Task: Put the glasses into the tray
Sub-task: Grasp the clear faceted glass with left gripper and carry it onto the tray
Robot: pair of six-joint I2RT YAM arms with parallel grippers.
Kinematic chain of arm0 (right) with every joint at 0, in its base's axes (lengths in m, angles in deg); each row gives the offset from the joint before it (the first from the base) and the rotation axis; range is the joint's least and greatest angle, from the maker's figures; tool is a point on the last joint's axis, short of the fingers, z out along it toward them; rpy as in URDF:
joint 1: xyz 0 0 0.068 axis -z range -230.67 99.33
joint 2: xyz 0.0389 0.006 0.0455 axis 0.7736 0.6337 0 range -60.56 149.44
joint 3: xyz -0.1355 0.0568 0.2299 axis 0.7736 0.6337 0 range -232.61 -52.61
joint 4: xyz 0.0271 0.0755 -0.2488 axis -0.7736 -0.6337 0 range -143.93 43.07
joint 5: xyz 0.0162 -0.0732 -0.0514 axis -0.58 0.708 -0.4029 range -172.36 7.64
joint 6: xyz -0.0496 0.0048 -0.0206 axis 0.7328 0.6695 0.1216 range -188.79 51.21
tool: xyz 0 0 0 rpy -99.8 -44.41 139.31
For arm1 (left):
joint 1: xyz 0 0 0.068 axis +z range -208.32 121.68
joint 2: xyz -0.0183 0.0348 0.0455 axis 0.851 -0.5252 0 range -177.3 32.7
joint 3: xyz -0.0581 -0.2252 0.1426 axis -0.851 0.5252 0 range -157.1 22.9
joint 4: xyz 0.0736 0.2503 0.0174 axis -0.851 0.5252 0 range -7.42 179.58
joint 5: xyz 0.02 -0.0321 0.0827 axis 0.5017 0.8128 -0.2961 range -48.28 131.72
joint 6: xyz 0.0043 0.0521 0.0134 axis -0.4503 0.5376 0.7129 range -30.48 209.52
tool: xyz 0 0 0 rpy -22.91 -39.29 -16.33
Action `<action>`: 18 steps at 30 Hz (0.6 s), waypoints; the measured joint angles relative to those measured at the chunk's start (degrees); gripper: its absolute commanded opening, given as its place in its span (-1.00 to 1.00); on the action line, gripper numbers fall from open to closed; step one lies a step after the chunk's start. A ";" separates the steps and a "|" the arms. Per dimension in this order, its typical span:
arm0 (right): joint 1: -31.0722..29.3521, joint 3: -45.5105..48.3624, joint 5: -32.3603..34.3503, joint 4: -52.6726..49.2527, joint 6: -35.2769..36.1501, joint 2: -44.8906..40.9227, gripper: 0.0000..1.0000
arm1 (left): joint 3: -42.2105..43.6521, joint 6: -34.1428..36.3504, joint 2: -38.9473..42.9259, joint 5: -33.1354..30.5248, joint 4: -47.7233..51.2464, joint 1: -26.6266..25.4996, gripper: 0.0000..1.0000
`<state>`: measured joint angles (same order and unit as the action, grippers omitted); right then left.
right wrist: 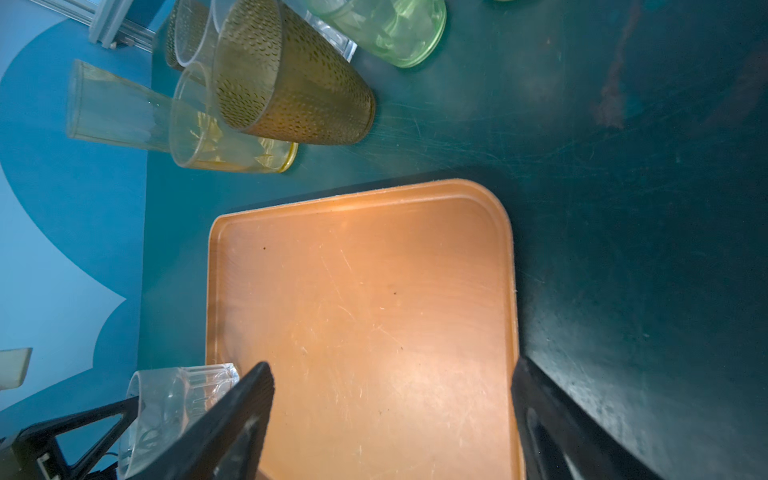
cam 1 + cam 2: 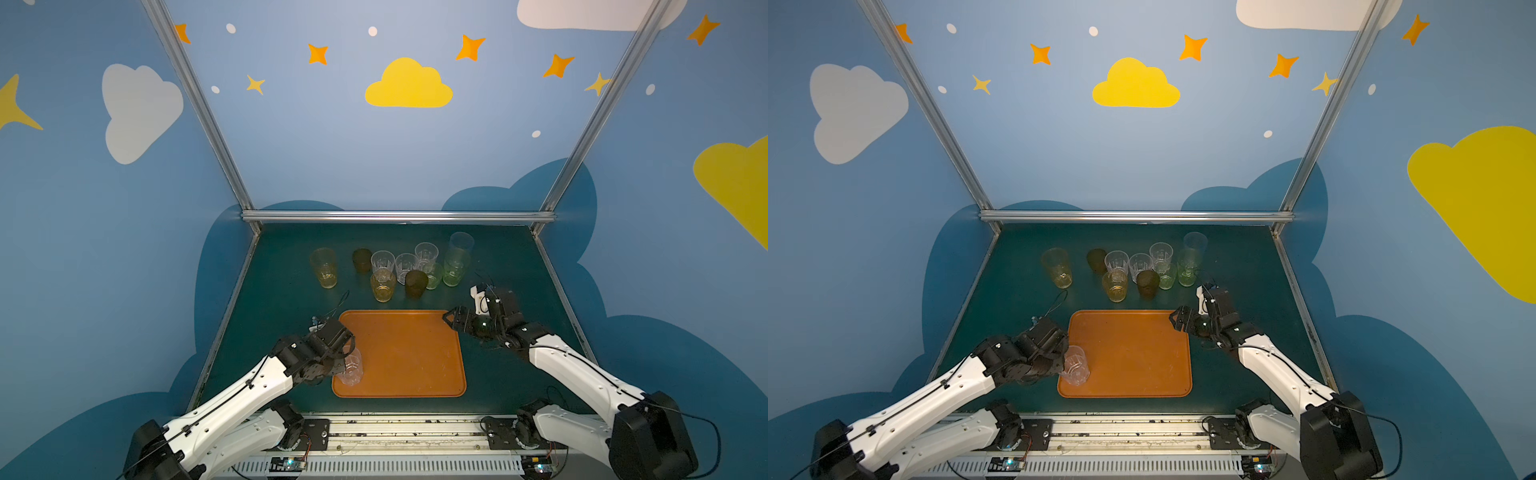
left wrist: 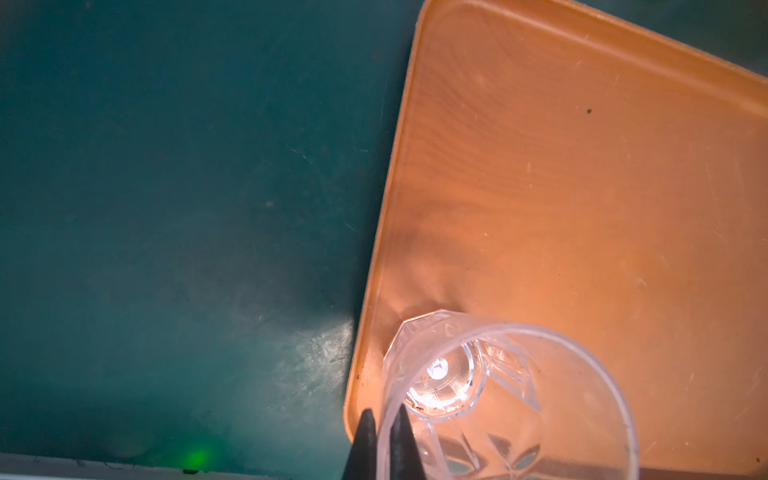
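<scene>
While left jaws pinch its rim, clear glass sits on tray

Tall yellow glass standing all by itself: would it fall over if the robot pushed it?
Probably tippy: the tall yellow glass is high and seems narrower at its base. Its smooth, see-through wall looks slippery, so a pinch might slide. It looks empty, so likely light.

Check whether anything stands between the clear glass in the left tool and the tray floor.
Nothing visible. The left tool pinches the rim of the clear glass over the near left corner of the tray, and that corner is bare.
</scene>
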<state>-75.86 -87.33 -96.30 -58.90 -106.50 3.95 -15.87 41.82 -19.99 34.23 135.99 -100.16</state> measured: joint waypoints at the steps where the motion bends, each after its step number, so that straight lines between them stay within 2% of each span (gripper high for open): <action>1: 0.00 0.00 0.02 0.00 0.00 0.15 0.77 | 0.00 -0.31 0.00 -0.13 0.02 -0.17 -0.82; 3: 0.00 0.00 0.09 0.00 -0.02 0.33 0.77 | 0.02 -0.81 -0.04 -0.31 -0.02 -0.24 -0.46; 5: 0.00 0.00 0.24 0.02 -0.04 0.52 0.77 | 0.09 -1.14 -0.09 -0.42 -0.02 -0.33 -0.42; 8: 0.02 0.00 0.79 -0.02 -0.07 1.14 0.77 | 0.11 -1.20 -0.07 -0.81 -0.13 -0.33 -0.22; 10: 0.04 -0.02 1.05 -0.09 -0.39 1.90 0.77 | 0.09 -1.16 -0.02 -1.03 -0.42 -0.33 0.06; 13: 0.28 -0.11 1.36 -0.37 -0.96 3.48 0.77 | -0.02 -1.16 0.11 -1.44 -0.90 -0.33 0.31; 15: 0.52 -0.11 1.44 -0.44 -1.29 4.92 0.76 | -0.15 -0.94 0.35 -1.90 -1.60 -0.33 0.60; 18: 0.68 -0.61 1.14 -0.83 -1.62 7.34 0.73 | -0.44 -0.35 0.98 -2.99 -3.04 -0.33 0.89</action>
<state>-75.19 -87.94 -95.16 -59.73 -108.12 11.29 -16.30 41.47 -19.00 31.24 132.95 -100.49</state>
